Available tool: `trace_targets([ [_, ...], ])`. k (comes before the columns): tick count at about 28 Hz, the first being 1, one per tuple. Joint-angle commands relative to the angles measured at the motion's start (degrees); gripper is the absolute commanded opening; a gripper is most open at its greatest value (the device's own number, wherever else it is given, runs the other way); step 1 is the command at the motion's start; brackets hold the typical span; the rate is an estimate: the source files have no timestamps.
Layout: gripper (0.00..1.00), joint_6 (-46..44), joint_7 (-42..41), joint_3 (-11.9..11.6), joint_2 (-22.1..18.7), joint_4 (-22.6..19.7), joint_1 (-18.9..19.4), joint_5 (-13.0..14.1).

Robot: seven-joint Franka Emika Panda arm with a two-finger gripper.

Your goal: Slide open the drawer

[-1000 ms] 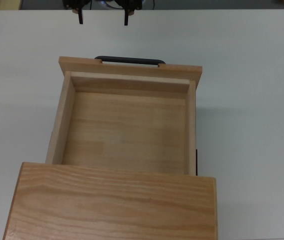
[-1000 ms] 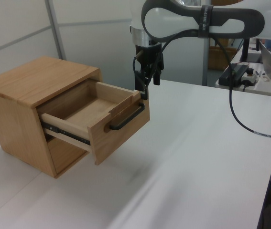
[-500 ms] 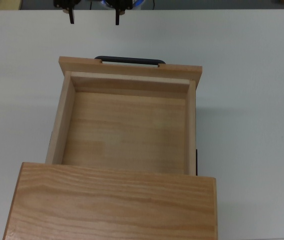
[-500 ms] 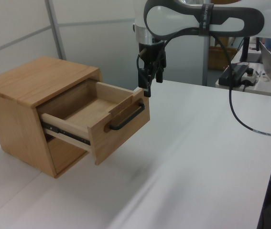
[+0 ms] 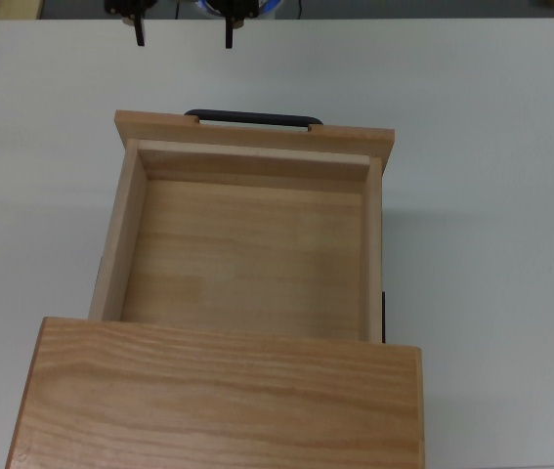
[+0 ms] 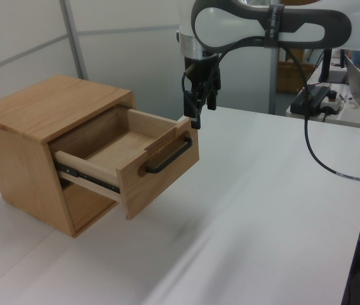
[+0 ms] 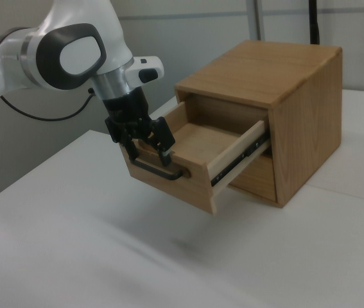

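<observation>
The cabinet [image 6: 46, 127] sits on the white table [image 6: 262, 210], same place as a second ago, and the drawer [image 5: 247, 249] stands pulled well out of it, tray floor bare and open to the top view, the side rail [image 7: 242, 157] stretched out along its flank in the right view. No shift in the drawer across the last second: its front panel [image 6: 160, 171] and the black bar handle [image 5: 252, 118] line up exactly where they were. What has changed is the arm [image 6: 262, 28]. A second ago the gripper [image 6: 200, 105] hung at the same height, its tips close to the top edge of the front panel; now it has drifted toward the top view's left, and over the last half second it has stopped moving altogether. The gripper is spread wide and carries nothing, both fingers [image 5: 140, 31] showing apart at the upper edge of the top view, clear of the handle with table showing between. My read: the pull is finished and this is the retreat, the drawer left open and released. Little looks left to do, unless a fuller extension is wanted, since the tray's rear part is still under the cabinet top [image 5: 223, 396].
</observation>
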Motion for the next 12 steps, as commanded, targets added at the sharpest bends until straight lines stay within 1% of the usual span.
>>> trace_targets([
  [1, 1.0, -1.6, -1.0, -0.2, -0.1, 0.4, -0.1, -0.2],
  [3, 1.0, -1.6, -1.1, 0.0, -0.1, 0.3, -0.1, -0.7],
  [6, 1.0, -1.8, -1.5, 0.1, -0.5, 0.3, -0.1, -0.8],
  [9, 1.0, -1.4, -0.9, 0.2, -0.2, 0.3, -0.1, 0.2],
  [12, 1.0, -1.2, -1.4, 0.2, -0.1, 0.3, -0.1, 0.0],
])
